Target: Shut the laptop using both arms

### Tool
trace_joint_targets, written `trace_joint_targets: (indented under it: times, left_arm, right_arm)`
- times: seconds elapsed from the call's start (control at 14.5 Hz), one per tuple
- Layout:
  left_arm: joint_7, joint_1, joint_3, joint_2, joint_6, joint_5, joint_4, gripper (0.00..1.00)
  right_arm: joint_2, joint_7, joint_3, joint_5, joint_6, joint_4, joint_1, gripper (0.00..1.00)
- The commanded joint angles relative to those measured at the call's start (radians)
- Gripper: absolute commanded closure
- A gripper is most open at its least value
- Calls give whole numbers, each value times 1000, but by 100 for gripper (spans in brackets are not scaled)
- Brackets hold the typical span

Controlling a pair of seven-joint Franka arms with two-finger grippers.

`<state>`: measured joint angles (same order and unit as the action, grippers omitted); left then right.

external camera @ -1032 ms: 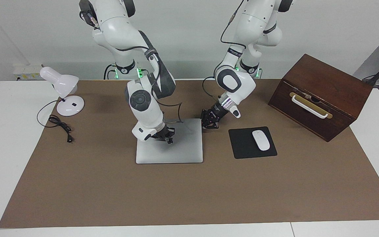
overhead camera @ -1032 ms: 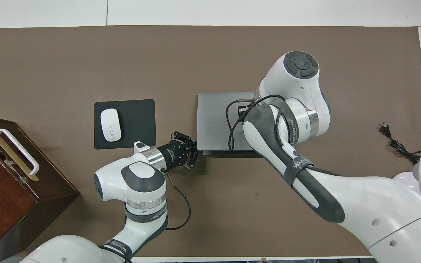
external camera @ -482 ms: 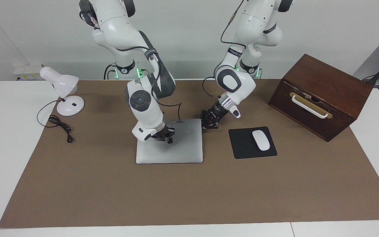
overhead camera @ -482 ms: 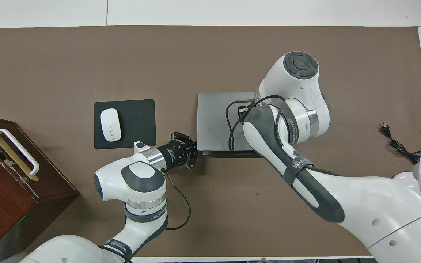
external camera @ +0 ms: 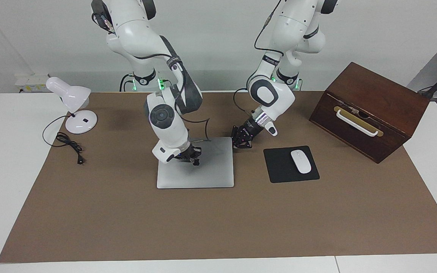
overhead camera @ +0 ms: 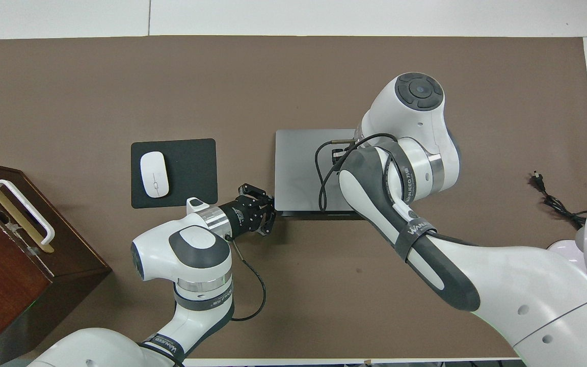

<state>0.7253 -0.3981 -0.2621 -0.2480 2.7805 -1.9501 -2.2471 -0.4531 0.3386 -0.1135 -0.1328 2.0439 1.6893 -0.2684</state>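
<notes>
The silver-grey laptop (external camera: pixel 212 172) (overhead camera: pixel 297 168) lies flat on the brown mat with its lid down. My right gripper (external camera: pixel 195 162) is shut and holds its tips a little above the lid, near the middle. In the overhead view the right arm's own wrist hides most of it. My left gripper (external camera: pixel 241 145) (overhead camera: pixel 269 214) is shut and sits low at the laptop's corner nearest the robots, on the side toward the left arm's end of the table. Whether it touches that corner cannot be made out.
A black mouse pad (external camera: pixel 279 167) with a white mouse (external camera: pixel 301 161) lies beside the laptop toward the left arm's end. A brown wooden box (external camera: pixel 370 110) with a white handle stands past it. A white desk lamp (external camera: pixel 72 102) and its cable (external camera: pixel 68 144) are at the right arm's end.
</notes>
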Motion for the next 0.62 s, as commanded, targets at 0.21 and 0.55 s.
trace_joint_targets:
  times: [0.21, 0.55]
  left_arm:
    - [-52, 12, 11, -68, 37, -18, 7, 100]
    - [-52, 13, 11, -68, 37, -18, 7, 100]
  right_arm:
    - [28, -17, -14, -24, 24, 46, 17, 100]
    - [28, -17, -14, -24, 25, 50, 15, 100]
